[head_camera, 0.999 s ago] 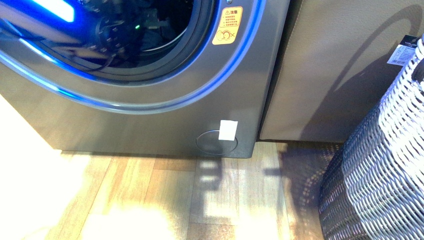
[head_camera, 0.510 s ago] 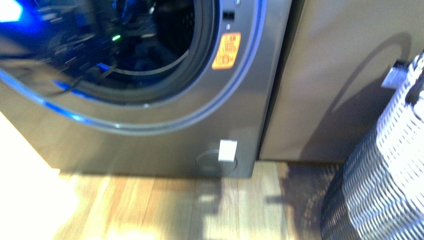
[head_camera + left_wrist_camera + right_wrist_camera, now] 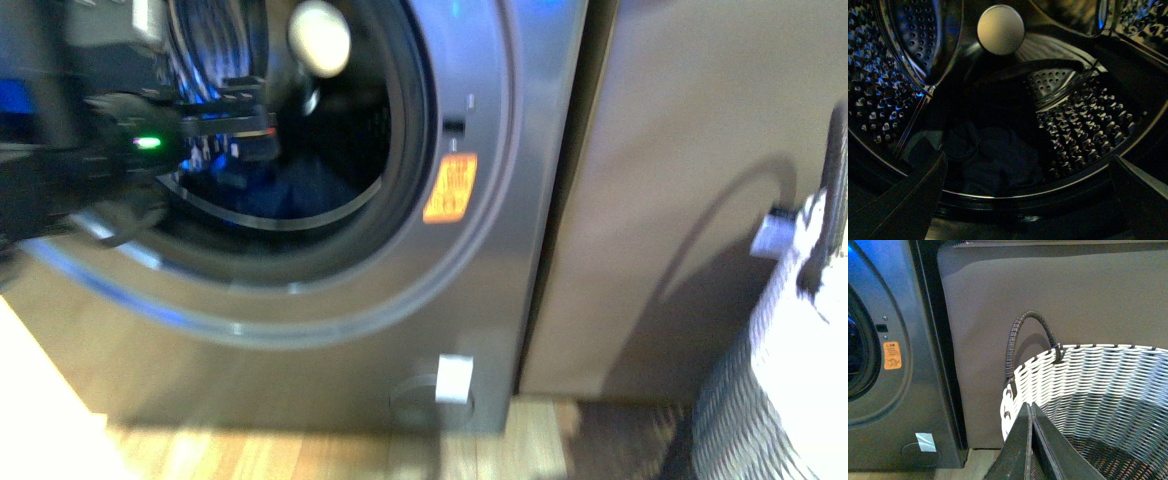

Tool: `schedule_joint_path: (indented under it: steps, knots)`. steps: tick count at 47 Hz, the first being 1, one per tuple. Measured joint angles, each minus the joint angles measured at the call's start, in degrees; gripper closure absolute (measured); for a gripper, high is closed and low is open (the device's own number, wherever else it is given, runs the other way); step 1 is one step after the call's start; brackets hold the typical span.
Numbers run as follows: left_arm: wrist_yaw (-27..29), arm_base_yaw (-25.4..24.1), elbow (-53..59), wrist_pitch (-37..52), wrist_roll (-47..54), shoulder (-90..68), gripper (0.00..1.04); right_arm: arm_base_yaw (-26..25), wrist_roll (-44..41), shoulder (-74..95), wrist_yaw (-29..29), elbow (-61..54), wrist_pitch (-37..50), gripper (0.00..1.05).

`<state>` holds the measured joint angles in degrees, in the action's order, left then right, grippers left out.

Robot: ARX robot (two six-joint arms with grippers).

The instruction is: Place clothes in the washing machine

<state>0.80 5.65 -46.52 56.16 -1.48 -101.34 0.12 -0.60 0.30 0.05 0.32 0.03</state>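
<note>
Facing the washing machine (image 3: 480,250), the front view shows an orange sticker (image 3: 450,187), its writing too blurred to read. The left wrist view shows the left tool (image 3: 1028,200) released, dark navy clothes (image 3: 998,160) lying in the drum. The right wrist view shows the right tool (image 3: 1030,412) clenched and empty, above a woven basket (image 3: 1108,375).

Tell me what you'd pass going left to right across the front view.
left arm reaching into the drum → dark clothes inside the washing machine → orange warning sticker → grey-brown cabinet → wicker basket
</note>
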Motion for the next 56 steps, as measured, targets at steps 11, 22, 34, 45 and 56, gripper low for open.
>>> schedule_joint_path:
  steps: [11,22,34,45,56]
  knots:
    - [-6.7,-1.3,7.2,-9.1,0.1,17.9,0.07,0.0,0.0,0.0,0.0,0.0,0.0,1.02]
    - [-8.3,-2.3,9.5,-21.6,1.3,36.3,0.10,0.0,0.0,0.0,0.0,0.0,0.0,1.02]
    - [1.2,-3.0,18.8,-29.9,1.3,48.1,0.49,0.0,0.0,0.0,0.0,0.0,0.0,1.02]
    - [-0.6,-5.5,28.1,-27.0,1.3,53.0,0.86,0.0,0.0,0.0,0.0,0.0,0.0,1.02]
    - [-0.8,-5.6,35.3,-26.4,1.3,60.2,1.01,0.0,0.0,0.0,0.0,0.0,0.0,1.02]
